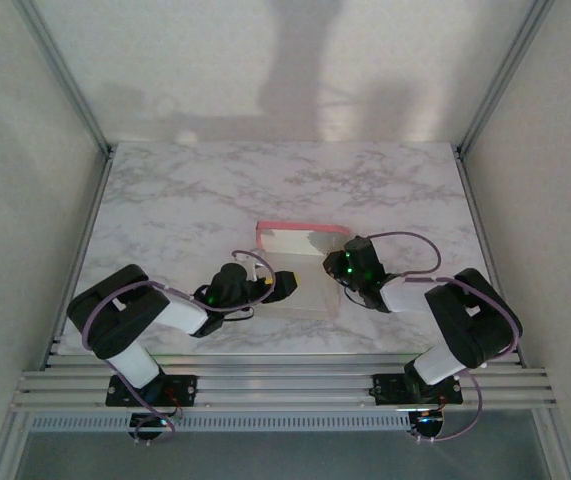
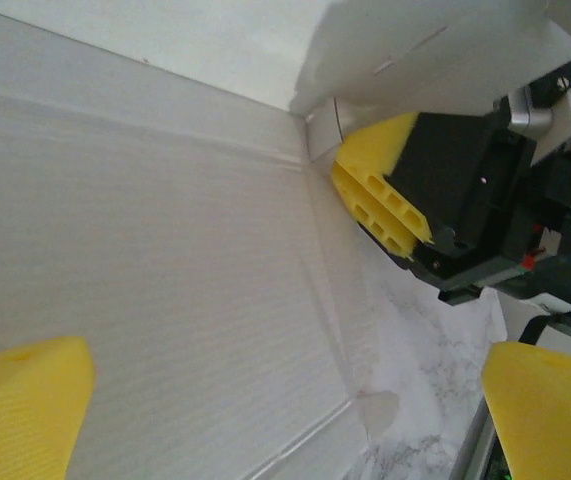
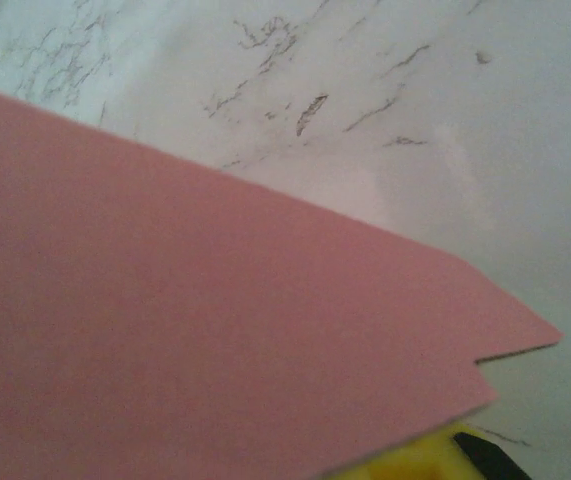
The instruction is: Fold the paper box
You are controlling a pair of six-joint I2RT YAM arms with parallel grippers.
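The paper box (image 1: 300, 262) lies mid-table, off-white inside up, with its pink-backed far wall (image 1: 301, 228) standing upright. My left gripper (image 1: 287, 284) is open over the flat near panel; in the left wrist view its yellow fingertips (image 2: 25, 400) stand far apart above the off-white creased panel (image 2: 165, 260) with nothing between them. My right gripper (image 1: 334, 262) is at the box's right side. One of its yellow fingers (image 2: 380, 195) sits in the corner under a raised white flap (image 2: 415, 50). In the right wrist view the flap's pink face (image 3: 195, 330) covers all but one yellow finger (image 3: 415, 462).
The marble tabletop (image 1: 185, 200) is bounded by white walls with aluminium posts at the back corners. An aluminium rail (image 1: 285, 385) carrying both arm bases runs along the near edge. Purple cables loop beside each wrist.
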